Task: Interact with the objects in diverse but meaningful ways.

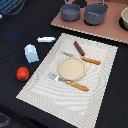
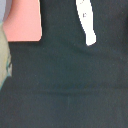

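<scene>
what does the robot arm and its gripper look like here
Hardly anything shows. The exterior view has no arm in frame. The wrist view shows no jaws, only a blurred grey-green curved edge that might be robot housing. Cables and markings cannot be told.

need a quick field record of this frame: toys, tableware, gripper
tomato: on black cloth, off the mat
carton: on cloth, by the mat's edge
fish: on cloth, beyond the carton
sausage: on mat
plate: mid-mat, empty
knife, fork: flank the plate
pots: on pink board
gripper: not in view
</scene>
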Tool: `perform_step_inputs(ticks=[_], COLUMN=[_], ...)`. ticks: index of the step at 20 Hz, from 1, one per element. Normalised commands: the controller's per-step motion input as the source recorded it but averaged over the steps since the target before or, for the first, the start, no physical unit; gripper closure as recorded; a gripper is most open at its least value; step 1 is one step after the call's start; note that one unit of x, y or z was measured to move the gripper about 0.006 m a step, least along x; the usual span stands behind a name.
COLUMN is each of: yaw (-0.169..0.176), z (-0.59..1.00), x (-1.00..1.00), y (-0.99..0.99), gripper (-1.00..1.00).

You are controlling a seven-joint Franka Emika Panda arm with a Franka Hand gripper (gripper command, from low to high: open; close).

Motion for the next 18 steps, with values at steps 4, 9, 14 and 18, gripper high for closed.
perform_step_inputs(ticks=[4,9,14,18], yaw=[0.000,0.024,0.041,0.051], z=[-0.12,-0.43,-0.68,-0.76], x=[-0.08,-0.05,0.04,-0.05], y=[-0.02,-0.18,-0.15,-0.17], gripper=[-1.00,-1.00,-1.00,-1.00])
